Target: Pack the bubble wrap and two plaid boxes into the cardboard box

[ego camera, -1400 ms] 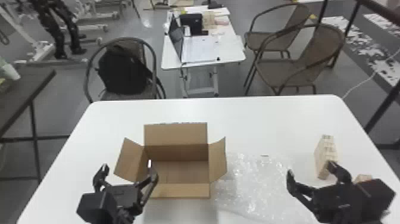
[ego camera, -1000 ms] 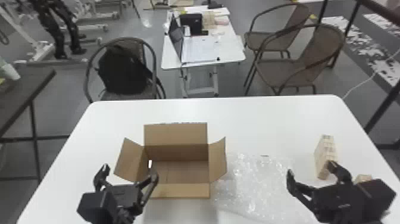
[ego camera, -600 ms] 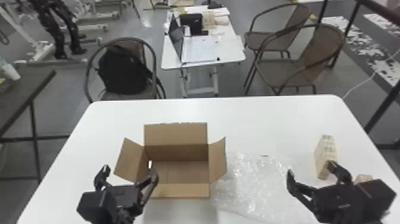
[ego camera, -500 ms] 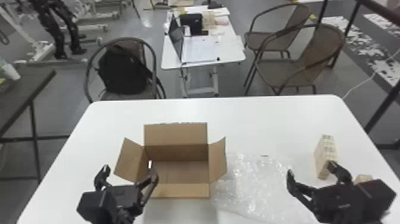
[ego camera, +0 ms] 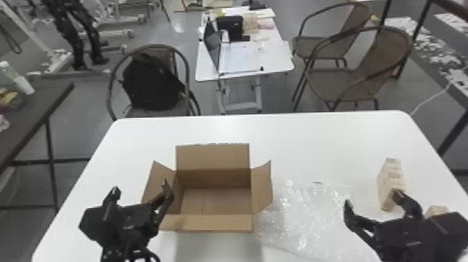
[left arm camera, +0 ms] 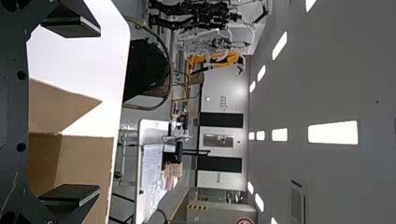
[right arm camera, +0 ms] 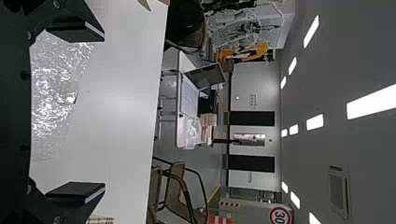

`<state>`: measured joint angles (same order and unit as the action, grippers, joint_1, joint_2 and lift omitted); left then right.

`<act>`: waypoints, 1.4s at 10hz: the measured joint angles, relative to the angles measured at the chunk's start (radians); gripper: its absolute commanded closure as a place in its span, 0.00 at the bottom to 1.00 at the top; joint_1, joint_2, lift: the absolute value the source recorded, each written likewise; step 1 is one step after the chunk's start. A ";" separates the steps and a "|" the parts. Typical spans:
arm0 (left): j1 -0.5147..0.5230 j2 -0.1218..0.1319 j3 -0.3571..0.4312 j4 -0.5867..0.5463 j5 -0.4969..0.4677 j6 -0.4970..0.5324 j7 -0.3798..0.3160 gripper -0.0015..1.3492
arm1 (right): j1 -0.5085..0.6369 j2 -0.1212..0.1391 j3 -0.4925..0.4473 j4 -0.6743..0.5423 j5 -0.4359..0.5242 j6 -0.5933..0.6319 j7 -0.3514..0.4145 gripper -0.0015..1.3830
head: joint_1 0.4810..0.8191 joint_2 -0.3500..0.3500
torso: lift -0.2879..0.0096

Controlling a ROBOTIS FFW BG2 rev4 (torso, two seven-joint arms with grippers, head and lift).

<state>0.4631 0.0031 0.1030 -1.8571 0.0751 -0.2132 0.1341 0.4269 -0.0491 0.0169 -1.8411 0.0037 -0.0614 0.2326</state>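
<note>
In the right wrist view, a round sign point(right arm camera: 280, 215) in the room behind, white with a red rim, reads "30" in black. In the left wrist view, a red-rimmed sign is cut by the edge, its print too partial to read. Marks along the box's point(ego camera: 213, 156) rear flap are too blurred to read, as are the small marks on the pale wall point(right arm camera: 253, 121) behind.

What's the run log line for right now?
cardboard box: flaps open | bubble wrap: spread beside it | plaid box: upright, outside | second plaid box: outside | left gripper: open, empty | right gripper: open, empty
</note>
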 measured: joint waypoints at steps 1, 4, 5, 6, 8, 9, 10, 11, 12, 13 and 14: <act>-0.015 -0.002 0.037 0.002 0.048 0.024 -0.008 0.09 | -0.001 0.000 0.000 0.002 -0.003 0.000 0.000 0.12 | 0.63 0.79 | 0.84; -0.086 -0.003 0.128 0.015 0.183 0.196 -0.218 0.09 | -0.004 0.000 0.002 0.006 -0.007 0.000 0.000 0.12 | 0.63 0.79 | 0.84; -0.118 -0.003 0.153 0.028 0.210 0.252 -0.286 0.09 | -0.006 0.000 0.003 0.008 -0.008 0.000 0.001 0.12 | 0.63 0.79 | 0.84; -0.144 -0.003 0.171 0.043 0.244 0.292 -0.323 0.09 | -0.007 -0.001 0.003 0.009 -0.009 0.002 0.002 0.12 | 0.63 0.78 | 0.84; -0.182 -0.003 0.216 0.050 0.289 0.444 -0.404 0.09 | -0.010 -0.001 0.004 0.010 -0.010 0.007 0.007 0.12 | 0.63 0.77 | 0.84; -0.194 -0.003 0.236 0.052 0.295 0.512 -0.429 0.10 | -0.012 -0.001 0.004 0.011 -0.010 0.008 0.008 0.12 | 0.63 0.77 | 0.84; -0.198 -0.003 0.245 0.055 0.296 0.539 -0.435 0.10 | -0.012 -0.001 0.004 0.012 -0.010 0.008 0.009 0.12 | 0.63 0.78 | 0.84; -0.200 -0.003 0.251 0.057 0.296 0.564 -0.447 0.11 | -0.013 -0.001 0.005 0.012 -0.011 0.009 0.010 0.12 | 0.63 0.78 | 0.84; -0.202 -0.003 0.255 0.058 0.294 0.591 -0.459 0.20 | -0.014 -0.001 0.005 0.013 -0.011 0.009 0.010 0.12 | 0.63 0.77 | 0.84; -0.204 -0.003 0.254 0.058 0.291 0.600 -0.460 0.58 | -0.014 -0.001 0.005 0.013 -0.012 0.009 0.011 0.12 | 0.63 0.77 | 0.84; -0.206 -0.003 0.253 0.058 0.287 0.602 -0.459 0.86 | -0.015 -0.001 0.005 0.014 -0.013 0.009 0.013 0.12 | 0.63 0.77 | 0.84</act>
<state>0.2573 0.0000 0.3563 -1.7994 0.3619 0.3884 -0.3253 0.4116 -0.0499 0.0215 -1.8266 -0.0093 -0.0521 0.2453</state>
